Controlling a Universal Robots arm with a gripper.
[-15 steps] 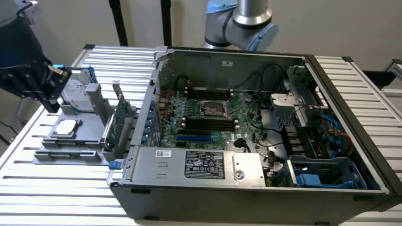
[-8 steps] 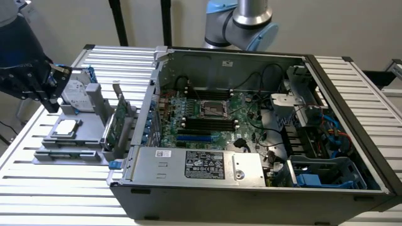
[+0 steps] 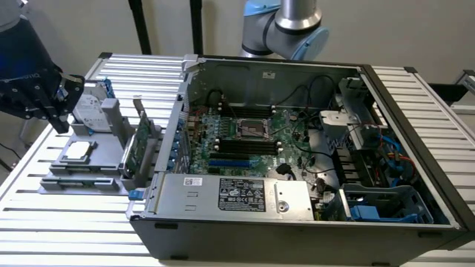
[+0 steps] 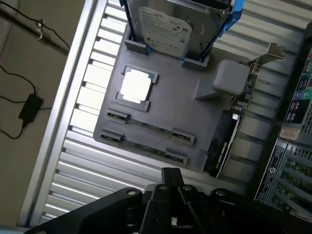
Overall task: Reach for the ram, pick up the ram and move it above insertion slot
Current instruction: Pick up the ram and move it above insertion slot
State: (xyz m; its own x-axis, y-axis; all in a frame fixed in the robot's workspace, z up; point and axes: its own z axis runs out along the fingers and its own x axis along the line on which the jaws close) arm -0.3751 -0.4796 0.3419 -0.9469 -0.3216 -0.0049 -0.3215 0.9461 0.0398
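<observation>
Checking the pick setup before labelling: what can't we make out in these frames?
- ram: wrist view, edge-on in its holder, so its chips and label are hidden.
- slots: exterior view, too small to tell whether the latches are open or shut.
- gripper: wrist view, body cut off by the frame edge.
- hard drive: wrist view, cut off by the frame edge.

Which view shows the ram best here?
The wrist view: the ram lies as a thin strip between clips on the grey tray, seen from above. The exterior view catches the tray from a low slant at its left, and the ram there is too thin to make out.
</observation>
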